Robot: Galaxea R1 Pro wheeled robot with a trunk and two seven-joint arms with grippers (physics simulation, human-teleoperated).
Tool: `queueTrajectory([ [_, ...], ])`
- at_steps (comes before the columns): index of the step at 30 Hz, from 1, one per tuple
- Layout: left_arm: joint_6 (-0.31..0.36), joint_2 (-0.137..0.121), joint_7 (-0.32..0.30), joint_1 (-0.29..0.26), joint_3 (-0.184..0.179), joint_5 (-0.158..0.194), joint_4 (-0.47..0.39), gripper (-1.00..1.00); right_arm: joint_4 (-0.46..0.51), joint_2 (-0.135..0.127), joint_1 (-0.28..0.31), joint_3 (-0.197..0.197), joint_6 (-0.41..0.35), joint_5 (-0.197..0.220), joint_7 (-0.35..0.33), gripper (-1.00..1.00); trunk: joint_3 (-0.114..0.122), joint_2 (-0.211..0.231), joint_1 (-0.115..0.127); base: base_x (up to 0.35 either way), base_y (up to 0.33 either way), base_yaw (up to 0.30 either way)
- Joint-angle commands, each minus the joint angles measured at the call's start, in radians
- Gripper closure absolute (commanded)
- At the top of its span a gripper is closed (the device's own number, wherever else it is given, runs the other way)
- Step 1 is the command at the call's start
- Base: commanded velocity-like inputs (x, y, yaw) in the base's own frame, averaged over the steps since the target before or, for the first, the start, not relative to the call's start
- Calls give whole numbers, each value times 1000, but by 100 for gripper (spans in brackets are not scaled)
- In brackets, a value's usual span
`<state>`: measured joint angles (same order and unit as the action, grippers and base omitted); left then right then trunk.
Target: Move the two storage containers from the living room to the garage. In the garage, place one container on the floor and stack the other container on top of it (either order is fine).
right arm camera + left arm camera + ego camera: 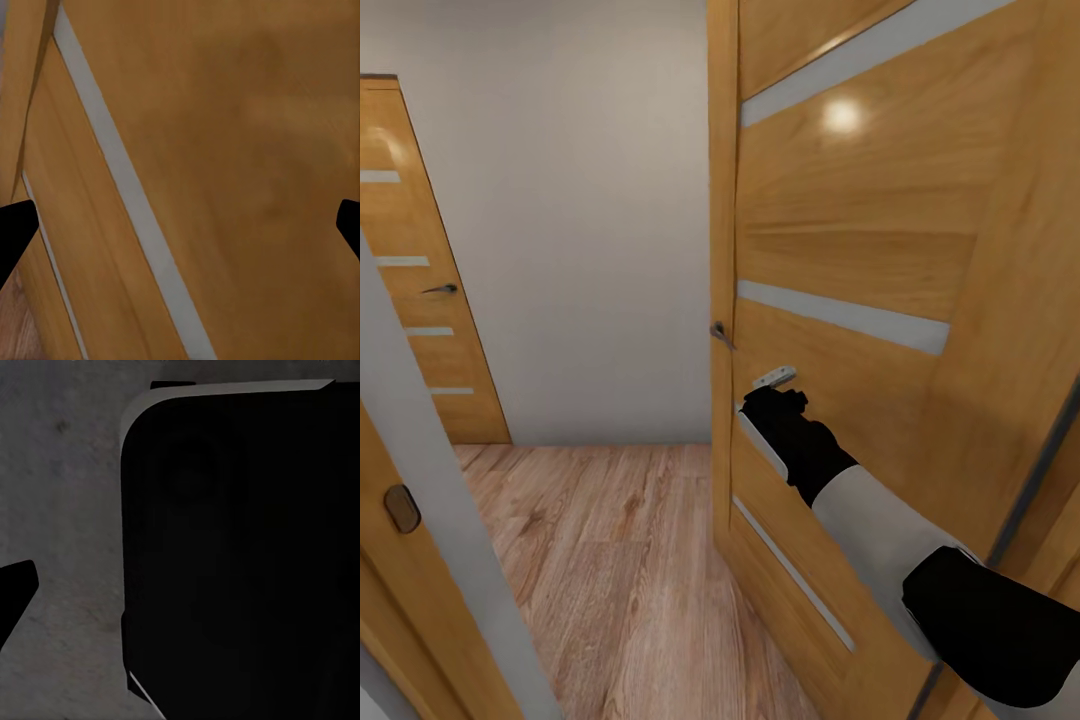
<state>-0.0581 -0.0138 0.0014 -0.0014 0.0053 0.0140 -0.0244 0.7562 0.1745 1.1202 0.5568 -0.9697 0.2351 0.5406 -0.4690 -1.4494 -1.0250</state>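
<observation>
My right end effector, fingers spread wide and empty, reaches against the open wooden door beside its handle.

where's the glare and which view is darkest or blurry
Head view: a round bright glare spot sits high on the open honey-coloured wooden door with pale grey stripes, and the frame edges bend. Left wrist view: darkest, a black rounded panel against dim grey. Right wrist view: evenly lit but soft, the wood grain smeared.
</observation>
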Motion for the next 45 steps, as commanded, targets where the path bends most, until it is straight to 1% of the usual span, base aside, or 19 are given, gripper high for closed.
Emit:
queueTrajectory([
  [1, -3, 0, 0, 0, 0, 1, 0, -100, 0, 0, 1, 3, -2, 10, 10, -100, -1, -1, 0, 1, 0, 0],
  [13, -2, 0, 0, 0, -1, 1, 0, -100, 0, 0, 1, 4, -5, -4, 28, -100, -1, -1, 0, 0, 0, 0],
  [15, -2, 0, 0, 0, -1, 1, 0, -100, -5, 0, 1, 6, -5, -3, 51, -100, -1, -1, 0, 0, 0, 0],
  [19, -2, 0, 0, 0, -2, -2, 0, -100, -12, 0, 1, 7, -7, 3, 132, -100, -1, -1, 0, 45, -24, 0],
  [22, -2, 0, 0, 0, -3, -5, 0, -100, -14, 0, 1, 8, -8, 5, 153, -100, -1, -1, 0, 180, -128, 0],
  [35, -2, 0, 0, 0, -6, -8, 0, -100, -17, 0, 1, 8, -9, 4, 165, -100, -1, -1, 0, 214, -155, 0],
  [39, -2, 0, 0, 0, -7, -8, 0, -100, -17, 0, 1, 9, -8, 4, 173, -100, -1, -1, 0, 65, -36, 0],
  [45, -2, 0, 0, 0, -7, -8, 0, -100, -17, 0, 2, 11, -12, 4, 208, -100, -1, -1, 0, 8, -4, 0],
])
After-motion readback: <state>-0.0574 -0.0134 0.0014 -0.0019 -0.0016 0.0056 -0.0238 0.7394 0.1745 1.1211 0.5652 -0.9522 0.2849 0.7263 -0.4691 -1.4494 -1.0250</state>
